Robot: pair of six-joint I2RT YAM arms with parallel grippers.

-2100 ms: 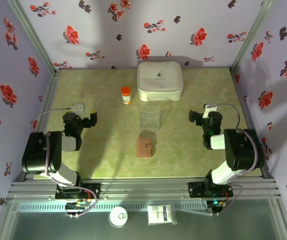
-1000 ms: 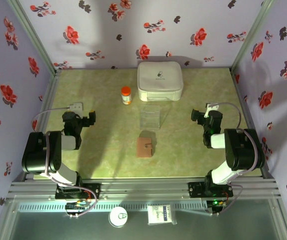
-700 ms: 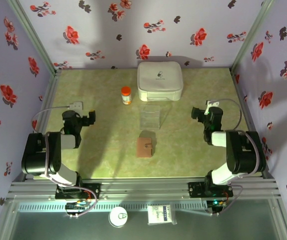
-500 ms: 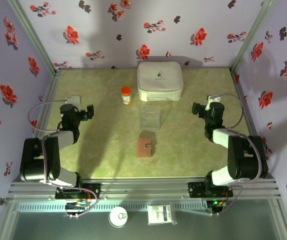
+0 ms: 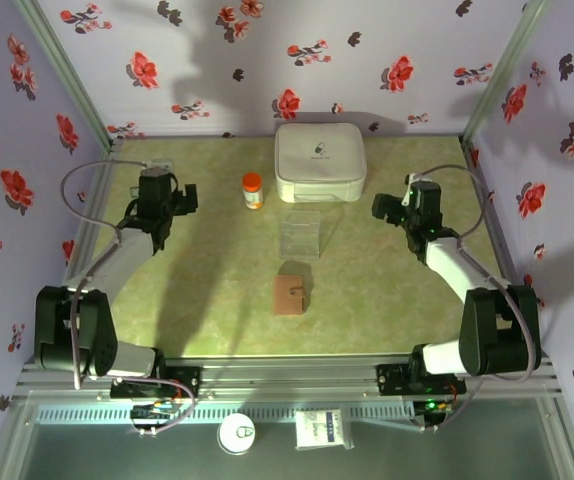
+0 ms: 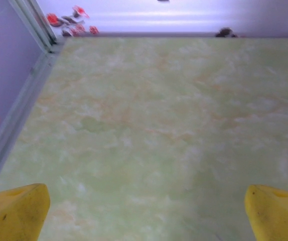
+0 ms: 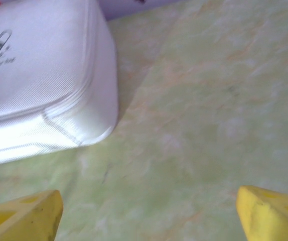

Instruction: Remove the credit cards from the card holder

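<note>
The card holder (image 5: pixel 290 295) is a small flat brown wallet lying folded shut on the green table, in the near middle. The credit cards are hidden from view. My left gripper (image 5: pixel 170 198) hangs over the left back part of the table, far from the holder. Its yellow fingertips (image 6: pixel 14 213) stand wide apart, so the left gripper (image 6: pixel 146 221) is open over bare table. My right gripper (image 5: pixel 385 207) is at the right back, beside the white case. It is open too, the right gripper (image 7: pixel 146 216) holding nothing between its fingertips (image 7: pixel 272 213).
A large white rounded case (image 5: pixel 319 162) stands at the back middle, its corner (image 7: pixel 38 75) close to my right gripper. A clear sheet (image 5: pixel 302 233) lies between case and holder. An orange-capped bottle (image 5: pixel 253 190) stands left of the case. Flowered walls enclose the table.
Both arms have unfolded from their rest poses and reached toward the back of the table, the left one farther. The holder, sheet, bottle and case have not moved.
</note>
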